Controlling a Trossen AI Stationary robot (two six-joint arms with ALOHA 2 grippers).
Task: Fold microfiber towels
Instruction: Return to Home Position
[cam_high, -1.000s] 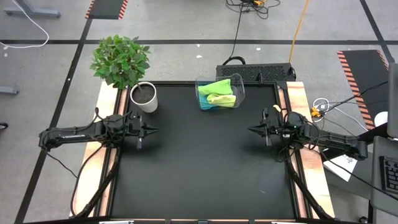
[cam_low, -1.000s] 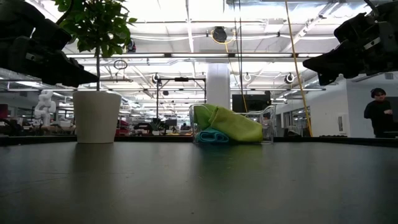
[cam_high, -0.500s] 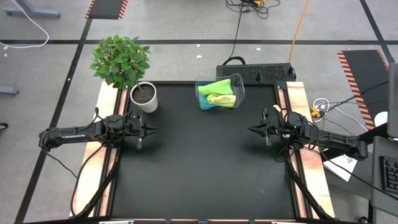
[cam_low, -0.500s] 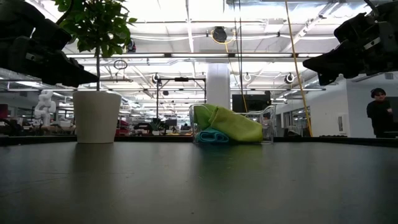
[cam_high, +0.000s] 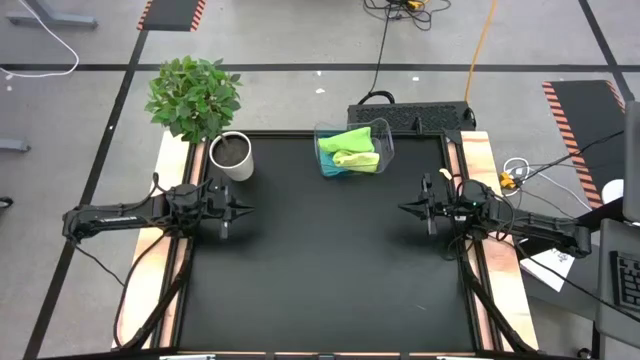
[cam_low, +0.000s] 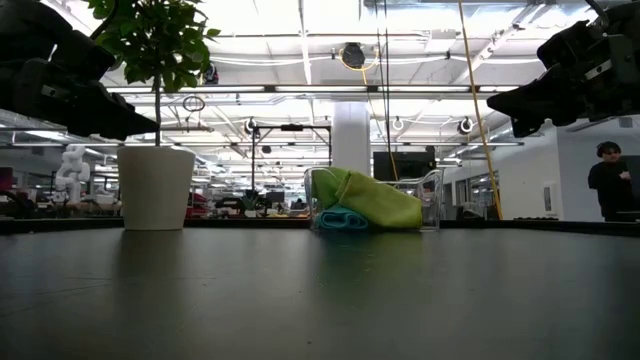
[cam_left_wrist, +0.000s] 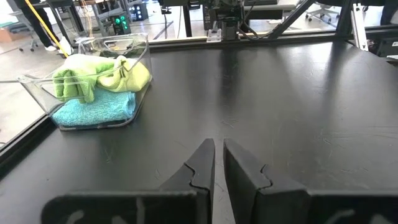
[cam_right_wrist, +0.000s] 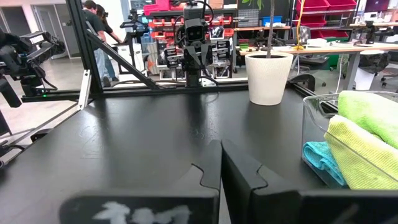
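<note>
Toward the top centre of the high view, just inside the far edge of the black table (cam_high: 320, 290), a clear plastic bin (cam_high: 388, 140) is seen, and all three microfiber towels are contained in it. The two lime-green towels (cam_high: 352, 143) are piled uppermost, while the turquoise towel (cam_high: 333, 171) is laid folded beneath them on the bin's floor. At the upper left, a potted plant (cam_high: 194, 95) in a white pot (cam_high: 232, 157) is set at the table's corner, apart from the bin.

The left gripper (cam_high: 246, 209) is held at the middle left of the frame, pointed toward the table's centre. Its fingers (cam_left_wrist: 200, 167) are drawn almost together, with only a narrow slit between them, and nothing is gripped. The right gripper (cam_high: 402, 209) is mirrored at the middle right, its fingers (cam_right_wrist: 208, 168) likewise brought nearly together around nothing. Both grippers are held well apart from the bin and, as the low view shows, raised above the tabletop. At the right edge of the low view a person (cam_low: 608, 180) in dark clothing is seen in the room beyond.
</note>
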